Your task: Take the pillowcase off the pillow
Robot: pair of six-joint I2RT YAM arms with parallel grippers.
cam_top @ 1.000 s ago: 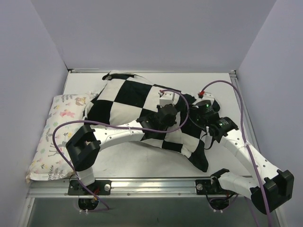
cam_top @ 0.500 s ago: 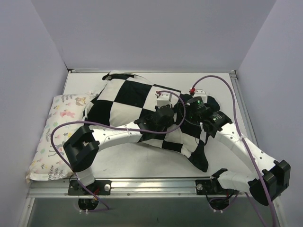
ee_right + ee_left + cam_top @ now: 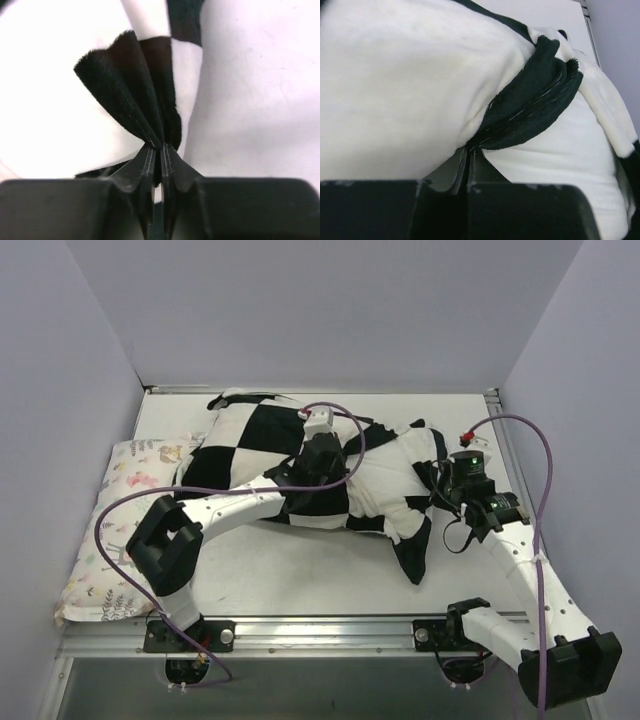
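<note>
The black and white checked pillowcase (image 3: 255, 435) lies stretched across the middle of the table, with a loose end hanging toward the front right. The pillow itself is hidden inside it. My left gripper (image 3: 330, 468) rests on top of the case near its middle. In the left wrist view that gripper (image 3: 470, 152) is shut on a black fold of the pillowcase (image 3: 530, 110). My right gripper (image 3: 440, 488) is at the case's right end. Seen from the right wrist, it (image 3: 161, 150) is shut on a bunched black fold of the pillowcase (image 3: 135, 95).
A pale floral-print pillow (image 3: 110, 530) lies along the left wall. Lilac walls close in the table on the left, back and right. A metal rail (image 3: 330, 630) with both arm bases runs along the front edge. Purple cables loop over both arms.
My right gripper has shut on the pillowcase's right end. The left gripper has shifted back and left with its fold. The case has shifted a little left.
</note>
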